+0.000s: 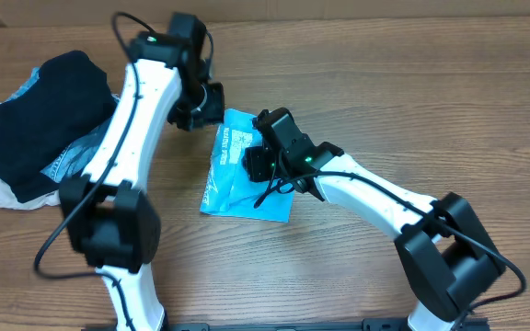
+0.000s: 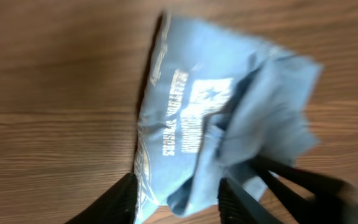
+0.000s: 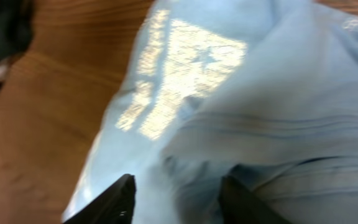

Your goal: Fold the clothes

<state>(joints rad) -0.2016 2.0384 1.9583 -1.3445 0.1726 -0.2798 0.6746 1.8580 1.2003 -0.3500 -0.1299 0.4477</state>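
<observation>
Sky-blue T-shirt [image 1: 233,184], white lettering [image 2: 188,118]; black garment [image 1: 40,119]; brown wood-grain table [image 1: 412,83].

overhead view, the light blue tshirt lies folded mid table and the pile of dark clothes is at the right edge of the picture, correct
Not quite: the overhead view shows the pile of dark clothes at the left edge of the picture, not the right. The light blue T-shirt does lie folded mid table.

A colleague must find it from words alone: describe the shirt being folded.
Start at the wooden table, seen from overhead, and go to its middle. The light blue T-shirt lies there, folded small, white lettering showing. Unlike the black, denim and cream pile at the left, it lies alone.
</observation>
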